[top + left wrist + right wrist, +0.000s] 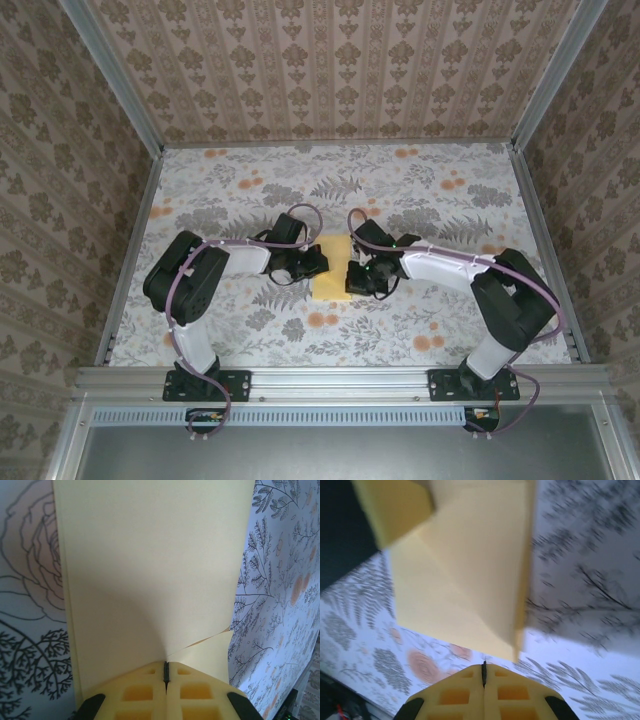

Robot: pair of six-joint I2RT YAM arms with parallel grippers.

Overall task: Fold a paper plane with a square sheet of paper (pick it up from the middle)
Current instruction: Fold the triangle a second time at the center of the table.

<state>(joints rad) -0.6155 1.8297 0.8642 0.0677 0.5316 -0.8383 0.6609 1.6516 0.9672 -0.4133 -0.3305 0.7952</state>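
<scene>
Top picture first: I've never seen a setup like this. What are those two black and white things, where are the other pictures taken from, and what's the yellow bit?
Those are two robot arms, bolted to the table's near edge and seen from a camera overhead. Each ends in a two-finger clamp: the left gripper and the right gripper. The other pictures come from cameras on their wrists, looking along their yellow fingers. Between them, on the flower-print table, lies a partly folded yellow paper. Both clamps are shut, tips at the paper; whether either pinches it or just presses isn't clear.
</scene>
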